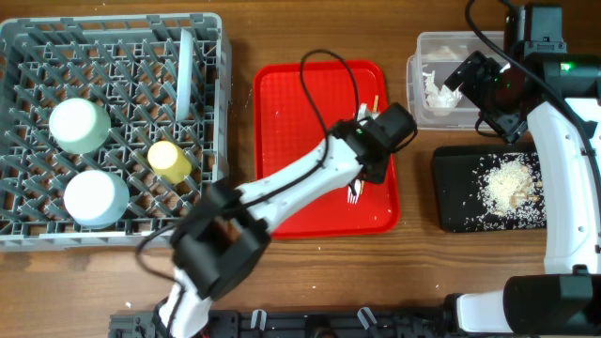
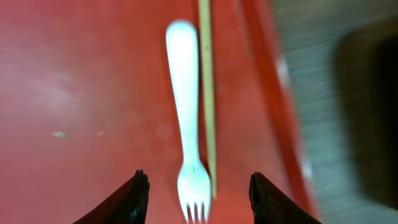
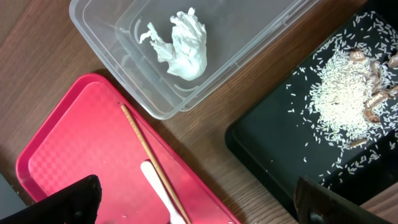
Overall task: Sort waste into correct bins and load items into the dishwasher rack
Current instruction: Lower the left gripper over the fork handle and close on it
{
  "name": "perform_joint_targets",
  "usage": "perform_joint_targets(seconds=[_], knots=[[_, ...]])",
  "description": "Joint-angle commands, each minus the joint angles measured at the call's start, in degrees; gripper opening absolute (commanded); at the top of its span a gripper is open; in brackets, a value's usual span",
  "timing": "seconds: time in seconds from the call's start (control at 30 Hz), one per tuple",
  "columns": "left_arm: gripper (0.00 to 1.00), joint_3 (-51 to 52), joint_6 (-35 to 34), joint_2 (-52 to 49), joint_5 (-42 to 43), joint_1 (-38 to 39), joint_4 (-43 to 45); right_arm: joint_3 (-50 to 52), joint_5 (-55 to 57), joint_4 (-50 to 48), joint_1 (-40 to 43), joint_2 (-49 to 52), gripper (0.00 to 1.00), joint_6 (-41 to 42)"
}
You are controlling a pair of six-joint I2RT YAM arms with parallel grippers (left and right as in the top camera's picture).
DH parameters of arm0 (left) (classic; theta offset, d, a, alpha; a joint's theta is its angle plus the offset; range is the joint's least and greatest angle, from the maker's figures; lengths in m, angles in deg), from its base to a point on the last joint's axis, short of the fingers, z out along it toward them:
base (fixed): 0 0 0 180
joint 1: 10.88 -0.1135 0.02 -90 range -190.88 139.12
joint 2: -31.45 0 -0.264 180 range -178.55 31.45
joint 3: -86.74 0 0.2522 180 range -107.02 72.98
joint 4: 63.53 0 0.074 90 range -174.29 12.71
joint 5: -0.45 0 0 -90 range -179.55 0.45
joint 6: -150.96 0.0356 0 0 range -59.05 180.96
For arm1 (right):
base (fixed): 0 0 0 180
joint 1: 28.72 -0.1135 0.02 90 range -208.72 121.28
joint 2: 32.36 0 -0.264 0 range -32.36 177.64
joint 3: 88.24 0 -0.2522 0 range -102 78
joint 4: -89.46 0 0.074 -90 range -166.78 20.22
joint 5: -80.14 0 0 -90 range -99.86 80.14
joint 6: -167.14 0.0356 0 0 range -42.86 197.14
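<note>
**Table** (image 1: 310, 272), seen from overhead.

**Rack** (image 1: 113, 21): grey and latticed, at 9 o'clock. It holds two pale green bowls (image 1: 79, 125), mouth down, on its 8 o'clock side. A small yellow cup (image 1: 169, 160) sits just at 3 o'clock of them. A pale plate (image 1: 185, 75) stands on edge toward the rack's 2 o'clock.

**Red tray** (image 1: 300, 122): middle of the table. A white fork (image 2: 186, 112) lies flat near its 4 o'clock edge, tines toward 6 o'clock. A thin wooden stick (image 2: 206, 93) lies lengthwise just beside the handle; whether they touch cannot be told.

**Left gripper** (image 2: 198, 196): over the fork's tines. Its jaws are partly apart, one finger on each side of the tines and clear of them. It holds nothing.

**Tub** (image 3: 249, 37): clear plastic, at 2 o'clock. It contains one crumpled white tissue (image 3: 180, 43).

**Black tray** (image 3: 267, 143): at 4 o'clock, just at 6 o'clock of the tub. Rice (image 3: 339, 93) is heaped in its 3 o'clock half, with loose grains around and a few brownish scraps (image 3: 373, 93) among it.

**Right gripper** (image 3: 199, 205): hangs near the tub's 3 o'clock side. Its jaws are spread fully wide and are empty.
</note>
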Motion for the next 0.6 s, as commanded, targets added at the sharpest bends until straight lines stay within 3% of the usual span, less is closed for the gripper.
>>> perform_joint_targets(seconds=[0.0,0.57], knots=[[0.49,-0.04,-1.38,3.80,0.24,-0.55,-1.97,-1.11,1.16,0.00,0.13,-1.31,1.00,0.83],[0.48,2.64,-2.93,-5.90,1.53,-0.09,-1.01,-1.14,1.16,0.00,0.13,-1.31,1.00,0.85]])
